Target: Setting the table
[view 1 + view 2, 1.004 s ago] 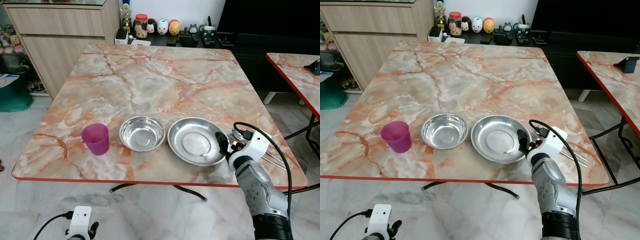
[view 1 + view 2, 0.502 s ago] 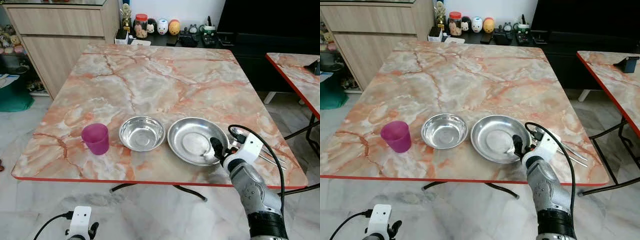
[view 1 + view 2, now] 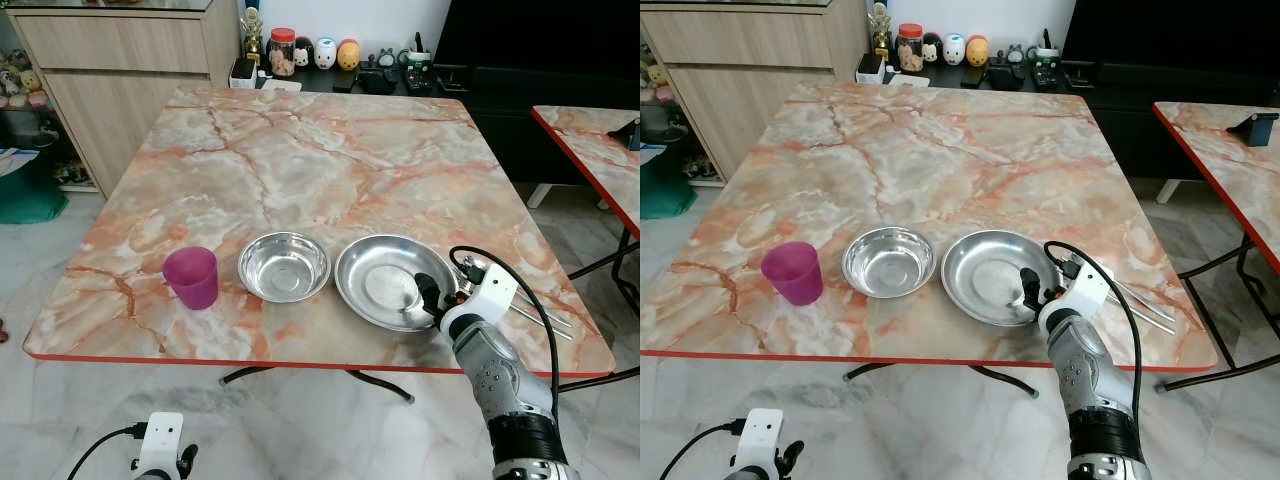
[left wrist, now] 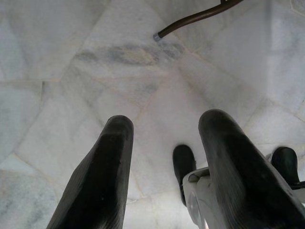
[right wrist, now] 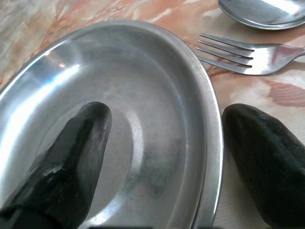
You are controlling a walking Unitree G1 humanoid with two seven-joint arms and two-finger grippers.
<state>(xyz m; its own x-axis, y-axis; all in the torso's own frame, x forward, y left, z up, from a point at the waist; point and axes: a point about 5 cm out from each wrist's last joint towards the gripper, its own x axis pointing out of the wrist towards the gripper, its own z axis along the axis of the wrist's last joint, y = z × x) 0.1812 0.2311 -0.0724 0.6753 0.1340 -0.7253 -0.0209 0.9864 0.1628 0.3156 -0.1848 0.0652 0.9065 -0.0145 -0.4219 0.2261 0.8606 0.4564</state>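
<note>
Since the earlier frames your right tool has come down a little at the near-right rim of the plate, while the dishes lie as they did. Ordered largest to smallest: the marble-patterned table carries everything; the steel plate lies near its front edge, right of centre; the steel bowl sits just beside the plate on the left; the purple cup stands upright further left, apart from the bowl; a fork and spoon lie on the table just right of the plate, handles running away toward the right edge. In the right wrist view your right tool is spread, one finger over the plate's inner slope and the other outside over the table, so the rim passes between them; whether either finger touches metal cannot be told. The relation that governs your next move: the plate lies straight ahead of and under this tool, its rim crossing the gap, and the right arm is plainly the nearer one. Judged from this, you are about to pinch the rim to reposition the plate. Your left tool hangs idle over the floor, fingers spread.
</note>
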